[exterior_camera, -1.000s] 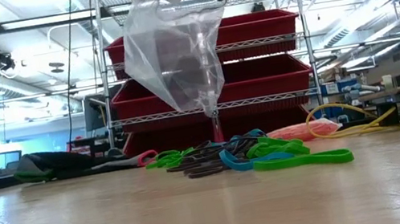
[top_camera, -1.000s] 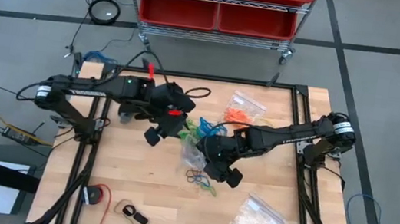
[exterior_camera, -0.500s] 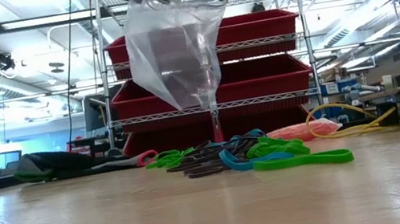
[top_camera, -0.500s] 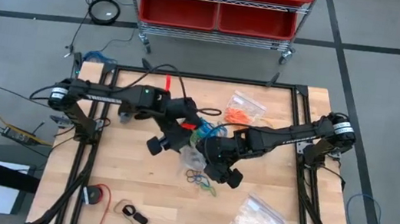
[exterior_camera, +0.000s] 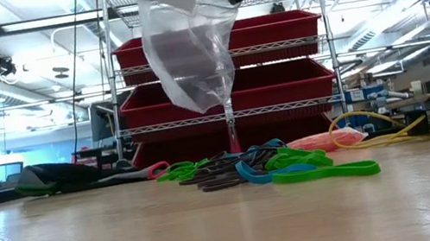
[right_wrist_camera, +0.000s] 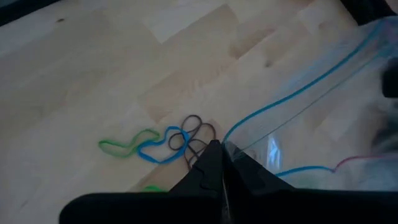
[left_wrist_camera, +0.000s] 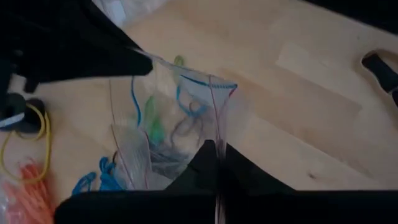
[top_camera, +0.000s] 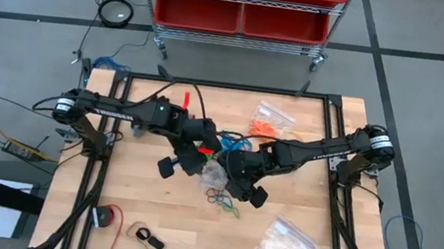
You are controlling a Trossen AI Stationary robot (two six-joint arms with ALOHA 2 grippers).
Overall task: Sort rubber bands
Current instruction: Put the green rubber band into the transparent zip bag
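Observation:
A clear plastic zip bag [exterior_camera: 189,46] hangs in the air over the middle of the table, and both grippers are shut on its top rim. My left gripper [top_camera: 205,158] is on one side of the rim and my right gripper [top_camera: 230,169] on the other. Loose rubber bands [exterior_camera: 267,169] in green, blue and black lie on the wood below and beside the bag [top_camera: 214,175]. The right wrist view shows a few of them [right_wrist_camera: 183,140]. The left wrist view shows coloured bands through the bag's wall [left_wrist_camera: 165,127]. My left gripper pinches the bag's top rim [left_wrist_camera: 219,134] beside the pink zip line between its two shut fingers, slanting down from the table's left. The bag hangs below, clear of the table. My right gripper pinches the opposite rim [right_wrist_camera: 239,149] by the blue zip line between its shut fingers, slanting down from the table's right. The bag sags slack between the two holds.
A bag of orange bands [top_camera: 267,124] lies at the far right of the table, and a bag of whitish pieces [top_camera: 283,244] near the front right corner. A yellow cable [exterior_camera: 375,136] lies behind the pile. Small dark and red items [top_camera: 118,224] sit front left. Red bins [top_camera: 242,2] stand beyond the table.
My left gripper has moved toward the table's near edge, sinking to the bag, and has shut on its rim. The bag's hanging lower tip has risen a little and swung. My right gripper has kept its hold.

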